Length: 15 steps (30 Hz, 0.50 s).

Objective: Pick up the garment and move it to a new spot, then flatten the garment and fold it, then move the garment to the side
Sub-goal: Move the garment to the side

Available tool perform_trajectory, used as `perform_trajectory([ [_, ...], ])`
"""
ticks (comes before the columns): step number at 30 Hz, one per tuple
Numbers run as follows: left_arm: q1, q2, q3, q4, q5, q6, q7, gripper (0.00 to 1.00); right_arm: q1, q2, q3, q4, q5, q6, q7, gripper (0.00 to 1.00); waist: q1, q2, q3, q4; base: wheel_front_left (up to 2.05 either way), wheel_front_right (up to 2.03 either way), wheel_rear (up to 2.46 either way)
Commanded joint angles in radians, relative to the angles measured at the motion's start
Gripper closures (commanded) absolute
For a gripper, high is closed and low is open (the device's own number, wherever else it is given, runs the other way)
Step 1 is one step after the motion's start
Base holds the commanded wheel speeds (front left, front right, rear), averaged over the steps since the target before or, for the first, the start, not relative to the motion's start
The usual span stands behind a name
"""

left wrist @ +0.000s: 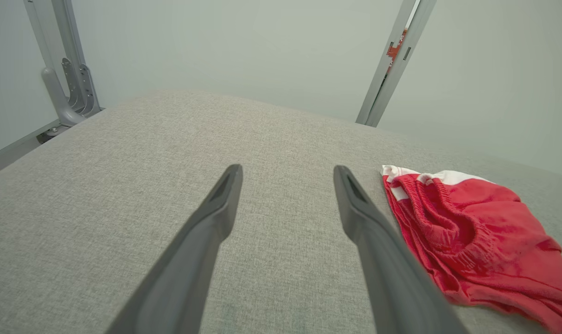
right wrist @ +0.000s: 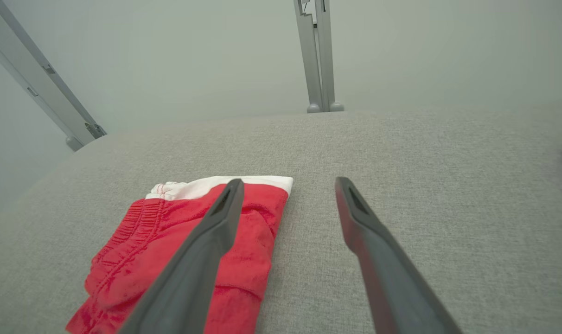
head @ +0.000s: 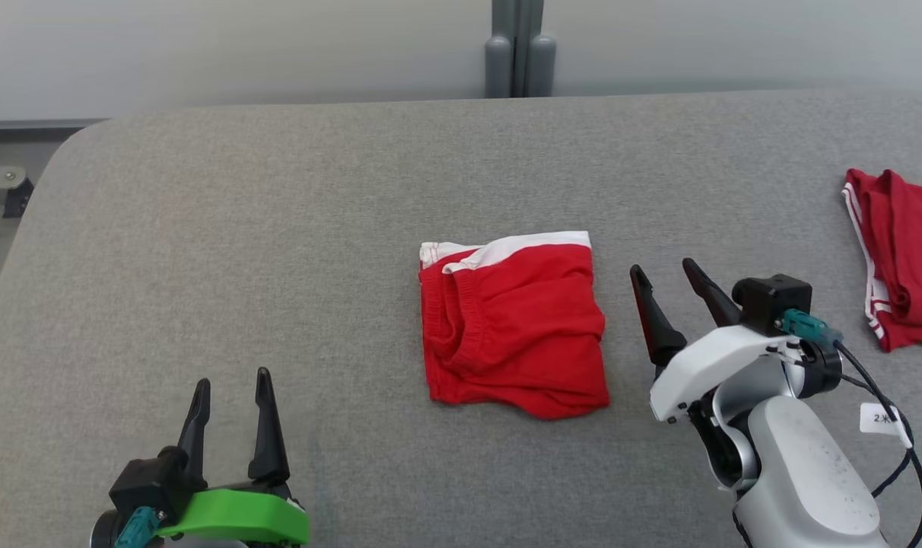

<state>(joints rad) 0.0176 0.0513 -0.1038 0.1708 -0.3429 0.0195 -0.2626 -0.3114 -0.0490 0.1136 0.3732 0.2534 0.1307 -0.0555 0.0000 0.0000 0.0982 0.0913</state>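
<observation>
A red garment point(head: 513, 327) with a white band along its far edge lies folded into a rough square at the middle of the grey table point(head: 278, 228). In the left wrist view the garment point(left wrist: 471, 236) lies to the right of my fingers; in the right wrist view the garment point(right wrist: 188, 246) lies to the left, partly behind one finger. My right gripper point(head: 662, 275) hovers open just right of the garment, holding nothing. My left gripper point(head: 231, 383) stands open near the table's front left, well apart from the garment.
A second red garment point(head: 898, 259) with white stripes lies folded at the table's right edge. Grey metal posts point(head: 518, 49) stand behind the far edge of the table. A wall runs behind the table.
</observation>
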Motion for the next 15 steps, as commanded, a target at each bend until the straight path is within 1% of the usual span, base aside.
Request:
perform_trajectory([
  [1,-0.022,0.000,-0.004,-0.003,-0.006,0.002,-0.003,0.00,-0.021,-0.003,-0.004,0.016,0.003,0.000,0.031,0.00,0.0000,0.0000,0.036,0.044,0.00,0.00,0.00],
  [5,-0.031,0.000,-0.021,-0.013,-0.017,0.011,-0.003,0.00,-0.055,-0.003,-0.016,0.072,-0.012,0.000,0.120,0.00,0.0000,0.0000,0.063,0.091,0.00,0.00,0.00],
  [9,-0.033,0.000,-0.041,-0.023,-0.032,0.024,-0.003,0.00,-0.082,-0.003,-0.035,0.138,-0.001,0.000,0.197,0.00,0.0000,0.0000,0.080,0.132,0.00,0.00,0.00],
  [15,-0.019,0.000,-0.049,-0.032,-0.040,0.035,-0.003,0.00,-0.105,-0.003,-0.049,0.228,0.038,0.000,0.266,0.00,0.0000,0.0000,0.085,0.167,0.00,0.00,0.00],
])
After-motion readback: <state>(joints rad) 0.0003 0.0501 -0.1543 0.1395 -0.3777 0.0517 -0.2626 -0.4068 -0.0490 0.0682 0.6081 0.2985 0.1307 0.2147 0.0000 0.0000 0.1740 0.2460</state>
